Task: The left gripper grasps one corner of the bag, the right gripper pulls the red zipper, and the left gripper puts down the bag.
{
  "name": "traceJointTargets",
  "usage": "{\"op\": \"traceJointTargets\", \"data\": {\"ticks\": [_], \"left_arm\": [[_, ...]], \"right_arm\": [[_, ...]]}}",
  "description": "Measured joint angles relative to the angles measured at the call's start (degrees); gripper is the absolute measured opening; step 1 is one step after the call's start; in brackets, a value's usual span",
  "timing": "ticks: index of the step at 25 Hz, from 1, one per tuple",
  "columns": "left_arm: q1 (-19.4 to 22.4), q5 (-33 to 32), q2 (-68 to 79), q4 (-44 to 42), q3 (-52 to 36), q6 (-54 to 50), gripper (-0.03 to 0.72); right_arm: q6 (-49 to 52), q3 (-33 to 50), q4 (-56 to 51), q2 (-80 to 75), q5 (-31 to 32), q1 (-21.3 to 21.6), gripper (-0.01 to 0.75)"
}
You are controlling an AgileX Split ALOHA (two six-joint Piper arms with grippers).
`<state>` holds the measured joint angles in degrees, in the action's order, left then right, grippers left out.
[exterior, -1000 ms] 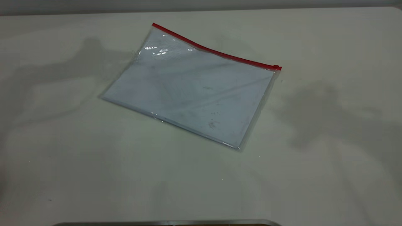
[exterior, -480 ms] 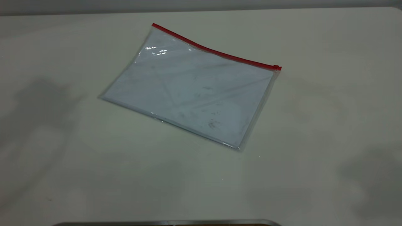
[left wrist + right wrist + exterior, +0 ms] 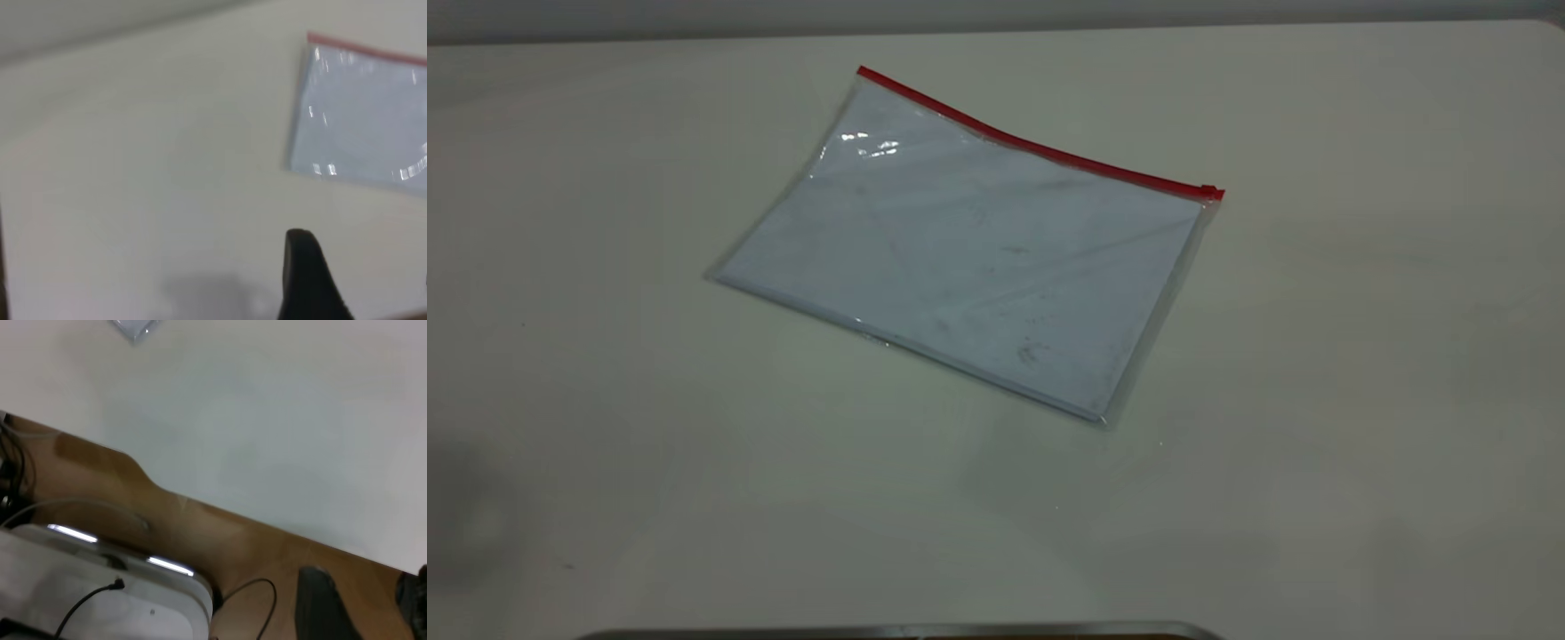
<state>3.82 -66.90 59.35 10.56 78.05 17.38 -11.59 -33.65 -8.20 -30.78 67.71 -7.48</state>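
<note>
The bag [image 3: 969,240] lies flat on the white table, slightly left of the middle, clear with a pale sheet inside. The red zipper [image 3: 1032,147] runs along its far long edge, with the slider tab [image 3: 1211,191] at the right end. Neither arm shows in the exterior view. In the left wrist view my left gripper [image 3: 363,280] is open and empty above bare table, well apart from the bag [image 3: 363,120]. In the right wrist view my right gripper [image 3: 367,603] is open and empty beyond the table's edge; only a bag corner [image 3: 135,328] shows.
A metal edge [image 3: 898,631] lies at the table's near side. The right wrist view shows the table edge [image 3: 220,503], a brown surface below it, and a white box [image 3: 100,600] with black cables.
The arms' shadows beside the bag have slid outward and toward the near corners, fading from the table. The bag has not moved.
</note>
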Motion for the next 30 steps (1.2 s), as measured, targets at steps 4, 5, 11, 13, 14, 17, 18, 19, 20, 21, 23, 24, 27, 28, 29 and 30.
{"op": "traceJointTargets", "data": {"ticks": [4, 5, 11, 13, 14, 17, 18, 19, 20, 21, 23, 24, 27, 28, 29, 30], "left_arm": [[0.0, 0.0, -7.56, -0.22, -14.03, -2.44, 0.483], [0.0, 0.0, -9.67, -0.27, -17.72, -2.96, 0.483], [0.0, 0.0, -23.66, -0.38, -36.28, -4.64, 0.483], [0.0, 0.0, -28.79, -0.53, -41.19, -4.64, 0.483], [0.0, 0.25, -30.88, -0.68, -42.87, -4.7, 0.483], [0.0, 1.34, -38.03, -1.51, -47.73, -4.74, 0.483], [0.0, 1.71, -39.85, -1.72, -48.8, -4.81, 0.483], [0.0, 1.64, -41.78, -1.82, -49.61, -4.94, 0.483], [0.0, 1.69, -43.6, -1.82, -49.87, -4.94, 0.483], [0.0, 1.69, -45.08, -1.76, -49.89, -4.94, 0.483], [0.0, 1.69, -48.55, -1.63, -49.94, -4.94, 0.483], [0.0, 1.69, -50.18, -1.63, -49.94, -4.94, 0.483], [0.0, 1.69, -54.15, -1.63, -49.94, -4.94, 0.483], [0.0, 1.69, -55.1, -1.63, -49.94, -4.94, 0.483], [0.0, 1.69, -56.14, -1.63, -49.94, -4.94, 0.483], [0.0, 1.63, -57.04, -1.63, -49.94, -4.94, 0.483]], "right_arm": [[1.12, 5.89, 0.67, 7.11, -2.81, 0.0, 0.371], [2.39, 6.09, 1.47, 8.59, -3.22, 0.0, 0.371], [12.17, 6.08, 8.2, 10.32, -3.73, 0.0, 0.371], [13.1, 6.08, 8.85, 10.36, -3.79, 0.0, 0.371], [13.23, 6.08, 8.88, 10.36, -3.79, 0.0, 0.371], [13.27, 6.08, 8.94, 10.36, -3.79, 0.0, 0.368], [13.27, 6.08, 8.94, 10.36, -3.79, 0.0, 0.367], [13.3, 6.08, 8.94, 10.36, -3.79, 0.0, 0.365], [13.3, 6.08, 8.94, 10.36, -3.79, 0.0, 0.362], [13.3, 6.08, 8.94, 10.36, -3.79, 0.0, 0.361], [13.35, 6.08, 8.94, 10.36, -3.79, 0.0, 0.361], [13.35, 6.08, 8.94, 10.36, -3.79, 0.0, 0.361], [13.37, 6.08, 8.98, 10.38, -3.79, 0.0, 0.361], [13.37, 6.08, 8.98, 10.61, -3.79, 0.09, 0.361], [13.37, 6.08, 8.9, 11.34, -3.79, 0.83, 0.361], [13.37, 6.08, 8.85, 12.58, -3.79, 2.0, 0.361]]}}
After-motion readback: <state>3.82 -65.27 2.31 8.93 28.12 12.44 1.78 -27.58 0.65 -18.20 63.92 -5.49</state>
